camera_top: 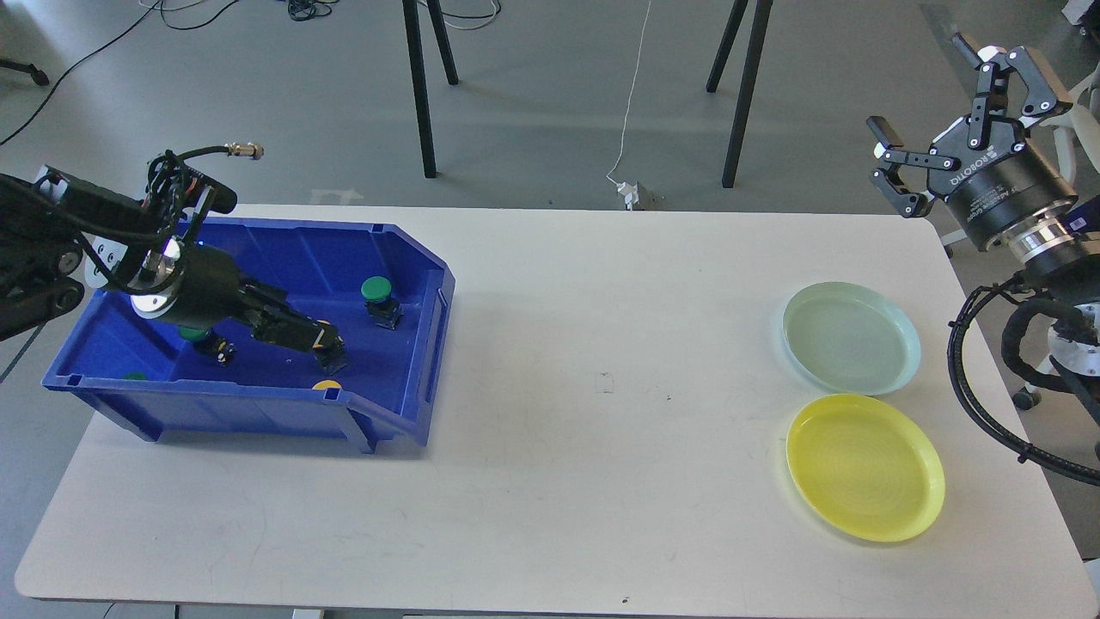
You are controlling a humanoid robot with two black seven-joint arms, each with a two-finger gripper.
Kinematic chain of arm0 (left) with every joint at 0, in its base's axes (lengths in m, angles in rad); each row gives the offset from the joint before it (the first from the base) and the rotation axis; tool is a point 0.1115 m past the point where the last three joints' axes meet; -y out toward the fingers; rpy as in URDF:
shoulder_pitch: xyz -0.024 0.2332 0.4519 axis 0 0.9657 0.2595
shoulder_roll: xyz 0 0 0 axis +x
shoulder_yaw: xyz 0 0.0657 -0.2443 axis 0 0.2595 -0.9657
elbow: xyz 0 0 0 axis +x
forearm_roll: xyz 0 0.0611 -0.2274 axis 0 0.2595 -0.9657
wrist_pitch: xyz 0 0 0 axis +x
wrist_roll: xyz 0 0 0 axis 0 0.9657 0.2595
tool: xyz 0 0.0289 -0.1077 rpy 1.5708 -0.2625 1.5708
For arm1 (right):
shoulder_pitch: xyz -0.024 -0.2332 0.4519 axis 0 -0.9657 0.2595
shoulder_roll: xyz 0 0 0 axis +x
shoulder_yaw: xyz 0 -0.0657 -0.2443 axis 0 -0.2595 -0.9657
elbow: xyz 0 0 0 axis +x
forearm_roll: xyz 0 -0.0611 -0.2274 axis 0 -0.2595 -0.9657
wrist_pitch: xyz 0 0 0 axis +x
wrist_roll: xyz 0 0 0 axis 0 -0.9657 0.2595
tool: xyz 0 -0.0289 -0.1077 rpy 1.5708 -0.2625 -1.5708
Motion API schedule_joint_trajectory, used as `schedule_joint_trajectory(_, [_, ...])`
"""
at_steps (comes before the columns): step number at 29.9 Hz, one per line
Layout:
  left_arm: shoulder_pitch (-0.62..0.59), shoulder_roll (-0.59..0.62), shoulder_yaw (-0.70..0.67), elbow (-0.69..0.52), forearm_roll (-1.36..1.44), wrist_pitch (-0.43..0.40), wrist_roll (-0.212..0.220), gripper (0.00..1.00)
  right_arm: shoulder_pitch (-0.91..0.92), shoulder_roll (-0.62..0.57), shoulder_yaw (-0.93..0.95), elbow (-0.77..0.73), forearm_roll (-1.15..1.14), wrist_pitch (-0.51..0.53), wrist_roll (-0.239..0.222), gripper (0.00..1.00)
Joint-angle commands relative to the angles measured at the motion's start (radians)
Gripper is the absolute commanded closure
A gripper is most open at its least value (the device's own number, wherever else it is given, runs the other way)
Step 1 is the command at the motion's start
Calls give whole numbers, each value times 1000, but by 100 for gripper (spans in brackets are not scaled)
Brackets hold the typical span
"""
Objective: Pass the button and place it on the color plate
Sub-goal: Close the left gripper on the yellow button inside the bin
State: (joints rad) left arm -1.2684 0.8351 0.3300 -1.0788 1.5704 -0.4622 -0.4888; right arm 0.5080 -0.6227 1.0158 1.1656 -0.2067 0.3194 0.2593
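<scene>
White table: wide bare middle between bin and plates; the yellow plate sits close to the near right edge.
Blue bin, left: open front facing right.
Buttons in the bin, five visible: two green-capped upright ones, a green one and a yellow button (both half hidden by the near wall), and another yellow one at the left gripper's fingertips.
Plates, two, right: pale green plate far, yellow plate near.
Left gripper: low in the bin above a yellow button; cannot tell its grip.
Right gripper: raised off the table's far right, fingers spread, empty, marked "ROBOTIQ".

Bin left with buttons inside; plates right, perhaps touching.
</scene>
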Motion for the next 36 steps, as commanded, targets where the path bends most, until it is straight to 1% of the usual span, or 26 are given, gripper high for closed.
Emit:
schedule_joint_trajectory(1, [61,-45,-2,75,-6,51,0,0,-9,0,0,0,0,0,0,1])
schedule_joint_trajectory(6, [70,-94,-2,166,-10,63,0,0,-22,0,0,0,0,0,0,1])
schedule_joint_trajectory(12, [80,-162,-2,243,-12,63,0,1,-34,0,0,-1,0,0,0,1])
schedule_joint_trajectory(18, [119,-244,0,371,-12,62,0,1,-42,-2,1,-1,0,0,0,1])
schedule_joint_trajectory(21, [130,-258,-2,399,-12,65,0,2,-43,-9,1,-1,0,0,0,1])
schedule_joint_trajectory(26, [136,-271,-2,405,-33,63,0,3,-45,-9,1,-1,0,0,0,1])
schedule_joint_trajectory(31, [144,-272,-2,405,-86,65,0,12,-51,-9,1,-3,0,0,0,1])
schedule_joint_trajectory(36, [162,-283,1,407,-79,74,0,28,-60,-12,0,-3,0,0,0,1])
